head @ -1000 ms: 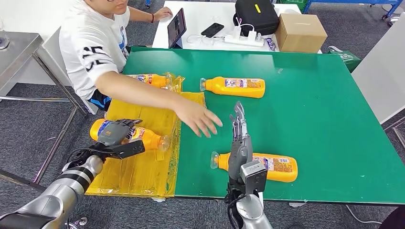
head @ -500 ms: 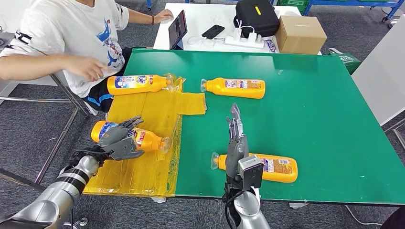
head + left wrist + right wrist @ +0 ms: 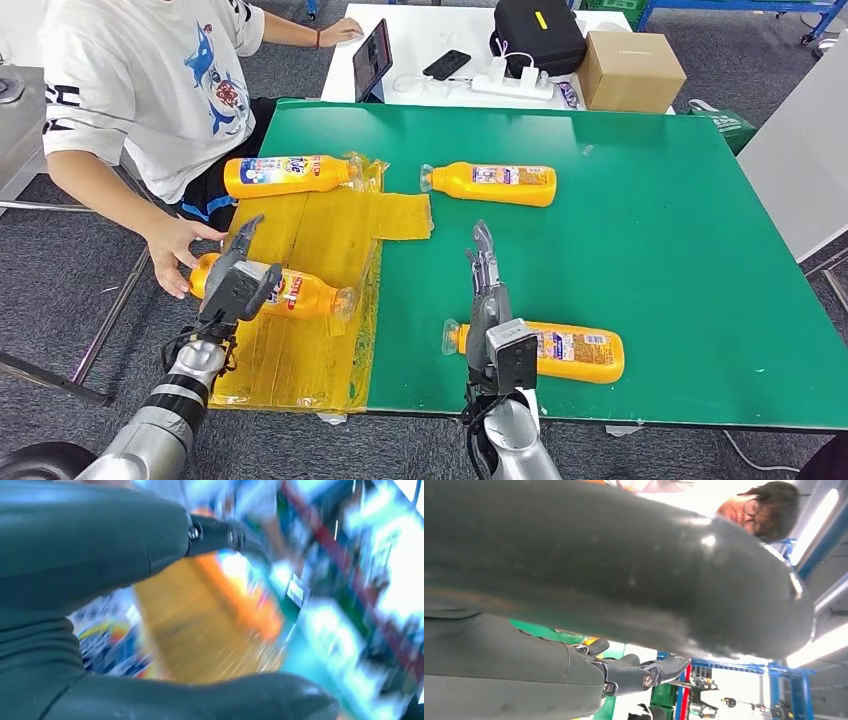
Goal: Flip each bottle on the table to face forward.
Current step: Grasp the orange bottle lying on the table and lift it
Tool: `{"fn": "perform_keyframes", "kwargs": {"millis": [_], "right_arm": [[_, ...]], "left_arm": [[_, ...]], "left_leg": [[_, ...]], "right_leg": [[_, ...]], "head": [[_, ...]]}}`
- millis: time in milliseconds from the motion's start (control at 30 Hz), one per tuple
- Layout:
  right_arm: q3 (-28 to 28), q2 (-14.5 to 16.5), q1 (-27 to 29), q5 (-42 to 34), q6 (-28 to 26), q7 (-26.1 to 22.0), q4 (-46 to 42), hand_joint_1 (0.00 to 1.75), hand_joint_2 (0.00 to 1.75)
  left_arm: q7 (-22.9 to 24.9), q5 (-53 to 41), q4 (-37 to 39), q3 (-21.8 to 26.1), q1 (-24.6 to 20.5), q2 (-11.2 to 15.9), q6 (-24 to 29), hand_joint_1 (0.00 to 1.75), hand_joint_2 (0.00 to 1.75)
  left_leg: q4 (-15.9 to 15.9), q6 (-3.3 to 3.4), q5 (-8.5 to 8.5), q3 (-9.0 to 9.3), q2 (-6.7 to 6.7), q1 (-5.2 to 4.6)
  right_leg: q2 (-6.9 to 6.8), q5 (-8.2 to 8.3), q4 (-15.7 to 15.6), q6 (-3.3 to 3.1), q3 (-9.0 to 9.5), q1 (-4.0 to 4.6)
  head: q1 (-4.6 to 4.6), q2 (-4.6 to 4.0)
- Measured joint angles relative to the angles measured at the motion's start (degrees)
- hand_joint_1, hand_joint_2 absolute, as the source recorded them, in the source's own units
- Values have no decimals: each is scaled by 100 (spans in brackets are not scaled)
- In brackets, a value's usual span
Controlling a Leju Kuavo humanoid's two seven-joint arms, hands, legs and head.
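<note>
Lower left of frame: my left robot hand [image 3: 238, 283] over the near-left bottle [image 3: 300, 293], grasp unclear, for flipping; right robot hand [image 3: 485, 290] released, fingers straight.

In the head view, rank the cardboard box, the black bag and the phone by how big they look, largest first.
1. Black bag and cardboard box: they look about alike, too close to rank.
2. Phone: clearly smallest.

A person in a white T-shirt [image 3: 150, 80] sits beside the green table [image 3: 650, 250]. A white desk [image 3: 420, 40] behind carries a black bag [image 3: 535, 35], cardboard box [image 3: 630, 68] and phone [image 3: 445, 63].
</note>
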Motion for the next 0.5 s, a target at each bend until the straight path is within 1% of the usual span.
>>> {"fn": "perform_keyframes", "kwargs": {"millis": [100, 167, 233, 300, 367, 433, 500], "right_arm": [[96, -4, -11, 301, -32, 152, 84, 0, 0], [181, -40, -28, 541, -44, 247, 191, 0, 0], [246, -82, -42, 668, -44, 275, 287, 0, 87], [303, -129, -79, 874, -29, 389, 389, 0, 175], [379, -237, -138, 1329, -7, 639, 564, 0, 175], [442, -415, -169, 1837, -13, 892, 757, 0, 175], [459, -643, -172, 2226, -40, 1152, 862, 0, 175]], "left_arm": [[-348, 237, -459, 360, 45, -263, 950, 0, 0], [-508, 366, -703, 543, 22, -395, 1335, 0, 0], [-557, 431, -861, 634, 12, -468, 1458, 0, 0], [-567, 588, -990, 677, 27, -518, 1515, 0, 87], [-570, 903, -1145, 687, 58, -569, 1580, 0, 175], [-574, 1280, -1303, 688, 106, -618, 1539, 0, 175], [-576, 1629, -1419, 704, 196, -660, 1336, 0, 175]], "left_leg": [[0, 0, -1, -5, 6, 0], [0, -1, -1, -6, 7, 0], [0, -1, -1, -8, 3, 2], [0, -2, -1, -11, 5, 4], [0, -2, -2, -11, 9, 4], [0, -2, -2, -13, 6, 3], [0, -1, -2, -15, -1, 0]], "right_leg": [[2, 1, 0, 0, -9, 0], [2, 1, 0, 0, -11, 1], [1, 0, 0, -1, -12, 2], [2, 0, 0, -1, -14, 4], [2, 0, 0, -1, -16, 4], [2, 0, -1, -1, -17, 3], [0, 0, -2, -1, -16, 1]], "head": [[-2, 0], [-3, 0], [-3, 0], [-4, 0], [-4, 0], [-3, 0], [-3, 0]]}}
